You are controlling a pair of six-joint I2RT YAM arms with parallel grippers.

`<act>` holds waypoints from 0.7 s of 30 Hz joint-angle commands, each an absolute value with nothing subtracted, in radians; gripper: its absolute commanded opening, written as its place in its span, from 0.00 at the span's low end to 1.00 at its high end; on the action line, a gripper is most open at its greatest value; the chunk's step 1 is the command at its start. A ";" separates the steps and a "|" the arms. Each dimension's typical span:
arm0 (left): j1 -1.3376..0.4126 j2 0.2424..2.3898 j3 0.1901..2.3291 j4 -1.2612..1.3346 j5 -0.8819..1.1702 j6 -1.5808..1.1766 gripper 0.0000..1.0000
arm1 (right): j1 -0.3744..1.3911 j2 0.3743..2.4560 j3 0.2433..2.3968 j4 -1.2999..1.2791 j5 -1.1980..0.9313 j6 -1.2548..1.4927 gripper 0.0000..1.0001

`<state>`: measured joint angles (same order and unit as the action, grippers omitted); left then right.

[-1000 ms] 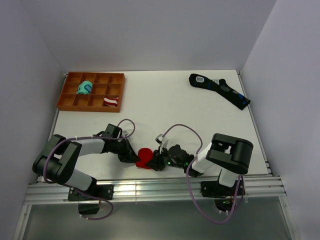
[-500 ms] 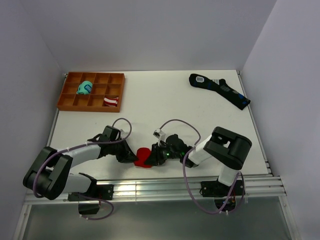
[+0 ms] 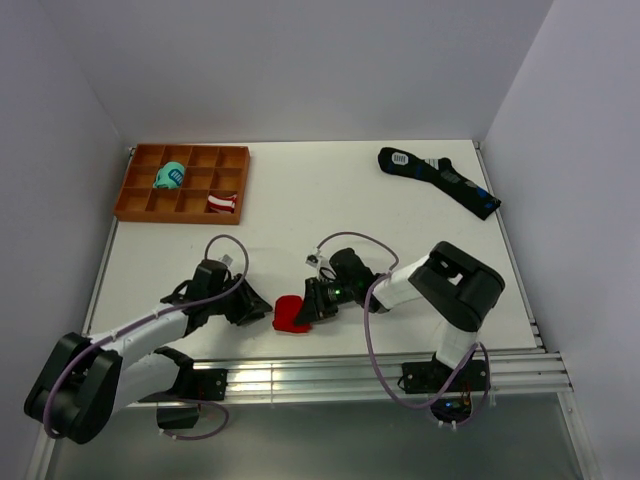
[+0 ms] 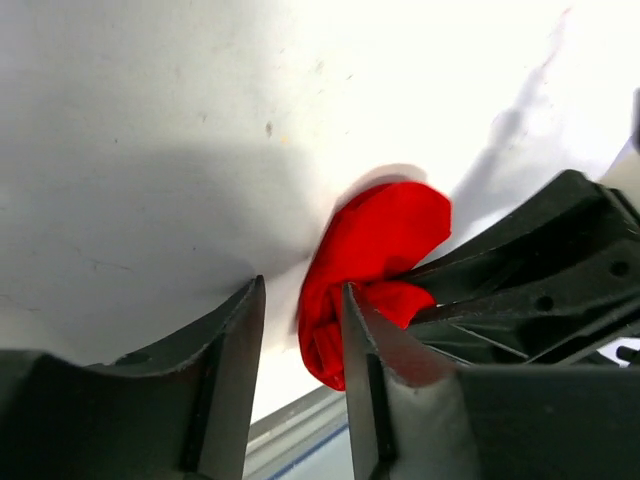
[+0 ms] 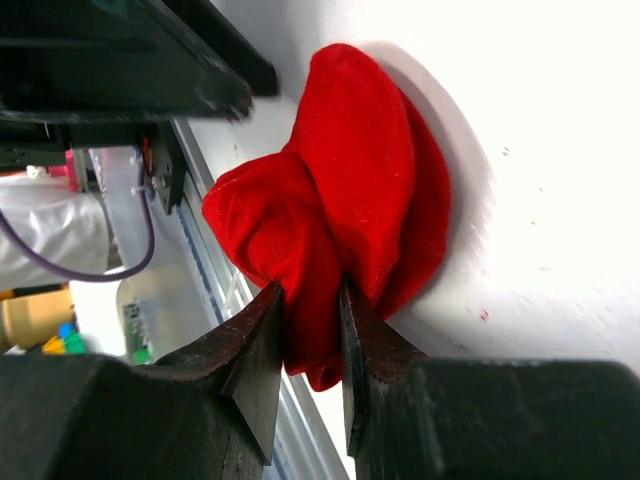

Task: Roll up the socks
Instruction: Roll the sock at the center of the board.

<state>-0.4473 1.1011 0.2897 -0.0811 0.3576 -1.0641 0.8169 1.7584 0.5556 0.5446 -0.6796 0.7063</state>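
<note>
We are pinching the single bundle of socks [image 3: 290,315] with the right gripper [image 3: 309,311] near the table [image 3: 330,205] edge; the left gripper [image 3: 259,308] is sitting alongside, parted and empty.

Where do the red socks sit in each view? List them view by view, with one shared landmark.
Top external: the red socks, low centre, by the near edge.
Left wrist: right of centre.
Right wrist: centre, pinched from below.
Shared landmark: the right gripper, clamped on them.

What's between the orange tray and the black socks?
Nothing; the top view shows bare white table between the orange tray and the black socks.
</note>
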 commanded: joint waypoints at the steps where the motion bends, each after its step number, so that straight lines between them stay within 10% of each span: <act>1: -0.466 1.037 0.265 -0.008 0.275 -1.080 0.42 | 0.784 1.804 0.560 0.244 -0.669 0.627 0.00; 21: -0.756 0.804 0.114 0.224 0.005 -1.046 0.50 | 0.744 1.898 0.744 -0.064 -0.724 0.583 0.00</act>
